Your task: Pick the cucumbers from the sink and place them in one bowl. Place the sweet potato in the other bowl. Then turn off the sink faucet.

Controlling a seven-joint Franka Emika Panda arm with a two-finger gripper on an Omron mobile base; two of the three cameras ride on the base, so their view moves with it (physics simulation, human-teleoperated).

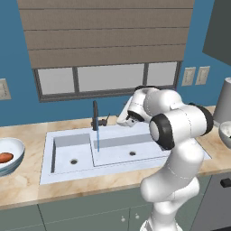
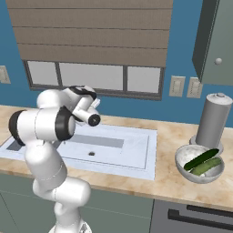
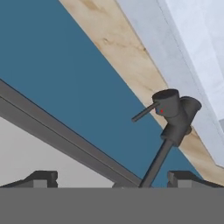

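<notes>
Two fingers (image 3: 112,177) of ours stand spread wide and hold nothing, with the sink faucet (image 3: 173,114) just beyond them, its lever jutting sideways. Water runs into the sink (image 1: 113,151). Farther out on the surface (image 2: 168,179), both cucumbers (image 2: 202,163) lie in one bowl (image 2: 186,169), and the sweet potato (image 1: 5,157) sits in the other bowl (image 1: 17,149).

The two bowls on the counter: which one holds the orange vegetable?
The wide white bowl left of the sink holds the sweet potato. The grey bowl on the right holds two green cucumbers.
</notes>
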